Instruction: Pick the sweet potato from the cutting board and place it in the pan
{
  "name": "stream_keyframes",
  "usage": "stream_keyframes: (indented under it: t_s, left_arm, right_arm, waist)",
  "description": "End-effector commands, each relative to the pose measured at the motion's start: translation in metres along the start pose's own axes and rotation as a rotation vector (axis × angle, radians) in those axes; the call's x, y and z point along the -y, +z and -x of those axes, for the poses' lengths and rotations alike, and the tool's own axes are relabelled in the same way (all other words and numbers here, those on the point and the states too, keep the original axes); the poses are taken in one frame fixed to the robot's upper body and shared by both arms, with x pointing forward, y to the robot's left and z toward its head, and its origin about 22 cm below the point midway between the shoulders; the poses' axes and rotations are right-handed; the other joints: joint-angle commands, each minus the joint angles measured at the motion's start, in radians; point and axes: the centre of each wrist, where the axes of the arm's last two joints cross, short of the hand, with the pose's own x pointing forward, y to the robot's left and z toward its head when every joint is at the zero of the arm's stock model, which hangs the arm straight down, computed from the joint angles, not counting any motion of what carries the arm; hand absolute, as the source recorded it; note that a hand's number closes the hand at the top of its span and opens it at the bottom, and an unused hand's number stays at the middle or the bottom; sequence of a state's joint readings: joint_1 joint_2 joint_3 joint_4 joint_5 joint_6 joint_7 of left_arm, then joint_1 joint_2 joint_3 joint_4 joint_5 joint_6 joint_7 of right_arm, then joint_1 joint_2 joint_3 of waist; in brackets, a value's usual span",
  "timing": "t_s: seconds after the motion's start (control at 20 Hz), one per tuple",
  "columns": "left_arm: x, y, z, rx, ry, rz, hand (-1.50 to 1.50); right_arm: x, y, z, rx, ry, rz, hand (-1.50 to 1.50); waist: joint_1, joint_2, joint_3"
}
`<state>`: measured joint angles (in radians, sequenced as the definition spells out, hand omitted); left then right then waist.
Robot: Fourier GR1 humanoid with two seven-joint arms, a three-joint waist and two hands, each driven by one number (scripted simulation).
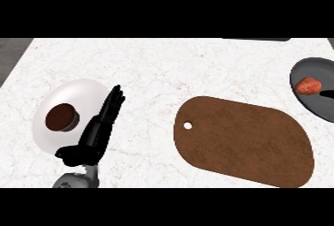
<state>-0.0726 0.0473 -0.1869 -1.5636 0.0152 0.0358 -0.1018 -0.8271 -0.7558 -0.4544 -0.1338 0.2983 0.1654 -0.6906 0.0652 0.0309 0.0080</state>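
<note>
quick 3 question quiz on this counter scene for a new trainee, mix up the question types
1. True or false: the sweet potato lies on the cutting board.
2. The brown round thing sits on: A) the cutting board B) the white plate C) the pan
3. Which hand shows, and where?

Key
1. False; it lies in the pan at the right edge.
2. B
3. The left hand, open, beside the plate's right rim.
</note>
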Motion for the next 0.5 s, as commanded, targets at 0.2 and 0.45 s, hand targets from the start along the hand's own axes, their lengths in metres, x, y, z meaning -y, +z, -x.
stream_keyframes:
  t_s: [0.2,0.45]
  left_arm:
    - [-0.013,-0.006,-0.001,0.001,-0.007,-0.026,0.00]
    - [-0.020,0.010,0.005,-0.010,-0.011,-0.020,0.00]
  right_arm:
    - [0.056,0.038,0.016,0.014,-0.259,-0.106,-1.50]
    - [0.076,0.059,0.024,0.030,-0.276,-0.205,-1.50]
  waist:
    - [-0.024,-0.002,0.001]
    - [-0.021,-0.008,0.001]
